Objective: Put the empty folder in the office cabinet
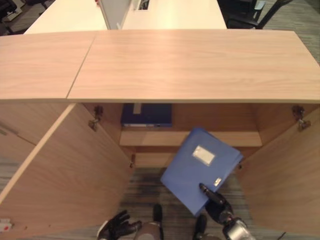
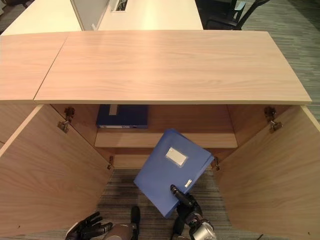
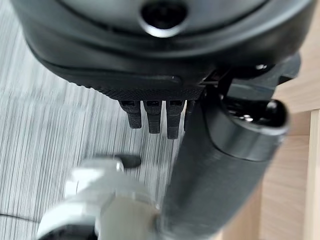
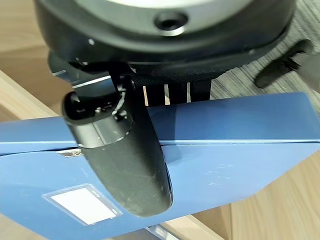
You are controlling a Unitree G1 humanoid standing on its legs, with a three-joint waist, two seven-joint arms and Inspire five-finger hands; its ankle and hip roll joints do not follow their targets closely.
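Your right hand (image 1: 216,199) pinches the blue folder (image 1: 199,166) at its near corner, thumb on top. Left hand (image 1: 116,226) hangs relaxed. Level the folder, then slide it forward onto the shelf (image 1: 150,138) beyond your fingers.

Grey striped carpet (image 1: 150,182) covers the floor, showing at the lower centre of the frame and again at the upper right corner. Pale wood worktop (image 1: 190,65) spans the middle of the frame, with a second matching top (image 1: 35,65) butted against it at the left; white desks (image 1: 170,14) lie beyond at the top, split by a grey upright divider (image 1: 114,11). Dark chair (image 1: 250,12) stands at the upper right, and another dark chair base (image 1: 10,12) sits at the upper left corner; light is even, soft, indoor.
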